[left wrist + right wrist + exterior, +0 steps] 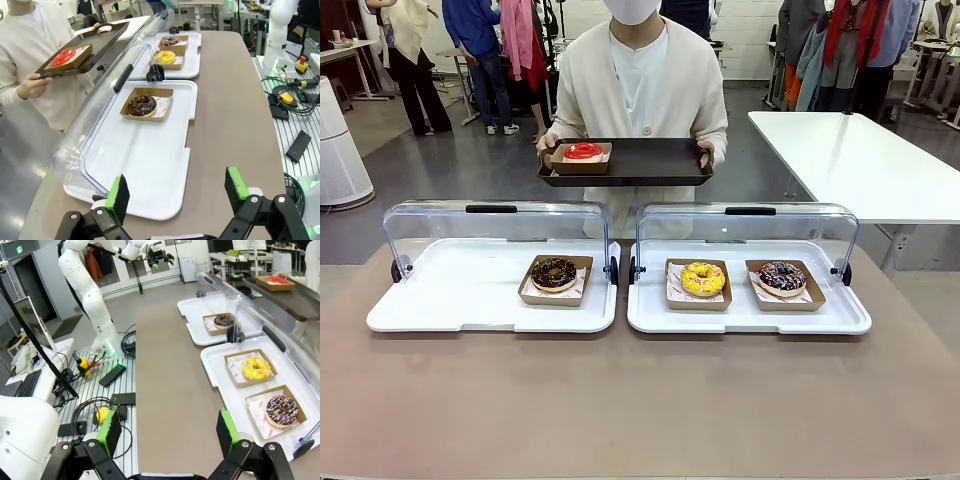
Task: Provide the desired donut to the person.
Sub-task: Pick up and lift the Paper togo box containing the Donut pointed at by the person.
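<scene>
The person (638, 75) stands at the far side holding a dark tray (650, 160) with a red donut (583, 151) in a cardboard box on it. A chocolate donut (554, 273) sits in its box on the left white tray (450, 295). On the right white tray (745, 318) sit a yellow donut (703, 278) and a sprinkled dark donut (782, 277). My left gripper (176, 192) hangs open short of the near end of the left tray, far from the chocolate donut (141, 105). Also open, my right gripper (167, 432) hovers over the brown table beside the sprinkled donut (281, 408) and yellow donut (254, 368).
Both display trays have clear lids (500, 232) swung up at the far side. The brown table (640, 400) stretches bare in front of them. A white table (860, 160) stands at the back right. Cables and boxes lie on the metal floor (100, 390) by the arm bases.
</scene>
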`<state>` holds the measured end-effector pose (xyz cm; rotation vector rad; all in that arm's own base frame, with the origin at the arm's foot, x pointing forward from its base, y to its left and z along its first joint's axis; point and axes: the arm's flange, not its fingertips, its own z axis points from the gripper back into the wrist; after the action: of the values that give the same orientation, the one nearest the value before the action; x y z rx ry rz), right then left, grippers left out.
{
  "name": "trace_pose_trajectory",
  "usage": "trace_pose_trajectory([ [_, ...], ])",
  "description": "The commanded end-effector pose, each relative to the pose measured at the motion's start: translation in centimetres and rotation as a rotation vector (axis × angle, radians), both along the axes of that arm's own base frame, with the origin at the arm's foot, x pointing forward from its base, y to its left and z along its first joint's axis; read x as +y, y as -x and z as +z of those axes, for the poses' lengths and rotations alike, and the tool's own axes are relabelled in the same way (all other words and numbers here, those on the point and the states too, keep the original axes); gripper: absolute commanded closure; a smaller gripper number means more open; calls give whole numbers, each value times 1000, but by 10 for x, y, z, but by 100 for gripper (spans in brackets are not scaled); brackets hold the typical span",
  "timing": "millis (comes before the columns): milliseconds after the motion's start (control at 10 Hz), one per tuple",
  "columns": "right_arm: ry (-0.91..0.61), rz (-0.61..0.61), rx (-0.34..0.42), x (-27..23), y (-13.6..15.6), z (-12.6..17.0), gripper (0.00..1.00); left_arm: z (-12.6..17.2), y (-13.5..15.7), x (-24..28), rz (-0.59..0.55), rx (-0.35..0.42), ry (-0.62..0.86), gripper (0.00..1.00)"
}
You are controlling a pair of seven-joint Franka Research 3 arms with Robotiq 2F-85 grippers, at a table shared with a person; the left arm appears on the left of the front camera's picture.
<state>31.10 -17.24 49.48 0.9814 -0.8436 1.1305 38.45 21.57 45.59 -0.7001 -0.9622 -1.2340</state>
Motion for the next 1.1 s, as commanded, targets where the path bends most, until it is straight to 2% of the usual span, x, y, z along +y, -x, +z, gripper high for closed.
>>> trace_pose_trajectory([
  [0, -11, 6, -8, 0, -1, 0, 0, 2, 2, -2, 9, 8, 19, 0],
  [1000, -11, 6, -8, 0, -1, 0, 0, 2, 2, -2, 9, 8, 19, 0],
])
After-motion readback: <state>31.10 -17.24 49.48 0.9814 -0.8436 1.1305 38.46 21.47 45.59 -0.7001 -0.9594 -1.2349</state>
